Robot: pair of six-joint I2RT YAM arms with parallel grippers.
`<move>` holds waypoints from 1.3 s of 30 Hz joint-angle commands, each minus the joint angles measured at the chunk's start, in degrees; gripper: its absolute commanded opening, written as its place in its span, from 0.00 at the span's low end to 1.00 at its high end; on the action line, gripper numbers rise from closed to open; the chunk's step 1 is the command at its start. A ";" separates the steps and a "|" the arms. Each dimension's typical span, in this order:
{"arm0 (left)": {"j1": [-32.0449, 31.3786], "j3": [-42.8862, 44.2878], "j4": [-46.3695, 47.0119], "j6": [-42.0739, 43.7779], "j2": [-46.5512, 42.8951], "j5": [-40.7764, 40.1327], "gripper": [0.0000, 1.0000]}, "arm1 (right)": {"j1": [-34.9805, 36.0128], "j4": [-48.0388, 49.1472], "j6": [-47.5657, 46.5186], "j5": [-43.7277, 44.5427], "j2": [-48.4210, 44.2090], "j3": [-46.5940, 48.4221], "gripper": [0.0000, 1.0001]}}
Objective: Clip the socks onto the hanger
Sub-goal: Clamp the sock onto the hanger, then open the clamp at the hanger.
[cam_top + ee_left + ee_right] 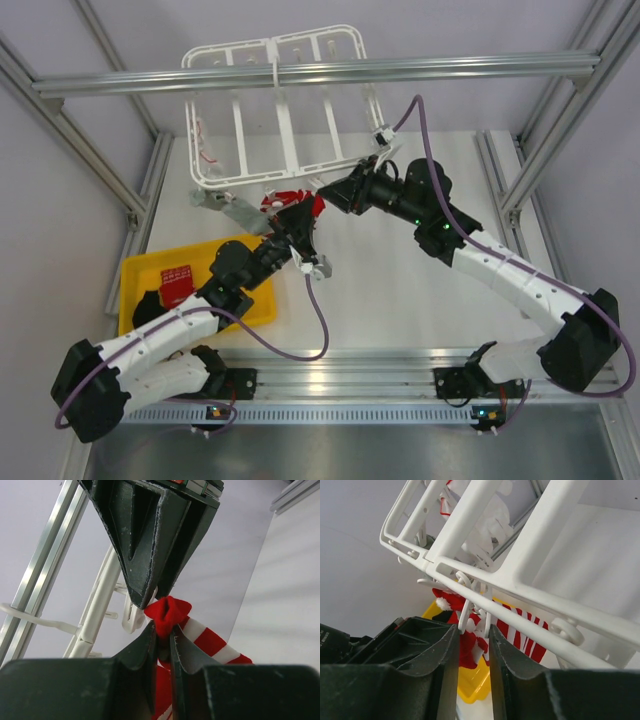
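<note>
My left gripper [162, 639] pinches a sock [170, 611], clip [131, 617] just ahead. Right gripper has the clip between its fingers. The sock is unclipped.

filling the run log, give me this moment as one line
phase: clipping | left gripper: shut on sock | right gripper: opening on clip | hanger: sock not yet clipped

Top external: high, behind the arm bases, looking down over the whole bench [400, 290]. Left wrist: close, angled upward past left tool [161, 632]. Right wrist: close beneath hanger [460, 520], past right tool [473, 630]. Shared by all three: hanger edge, red sock [300, 203].
</note>
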 commanded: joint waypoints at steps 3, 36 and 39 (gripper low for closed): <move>-0.18 1.31 2.11 0.70 -1.93 0.14 0.00 | 0.77 1.93 1.01 -1.08 -0.60 1.31 0.39; 4.74 17.74 -79.18 -26.45 -22.41 -21.01 0.00 | -1.51 -0.09 -4.18 2.44 -9.83 -5.37 0.66; 5.53 16.43 -87.88 -27.25 -21.18 -25.94 0.00 | -1.51 -0.80 -4.09 2.44 -10.26 -5.20 0.67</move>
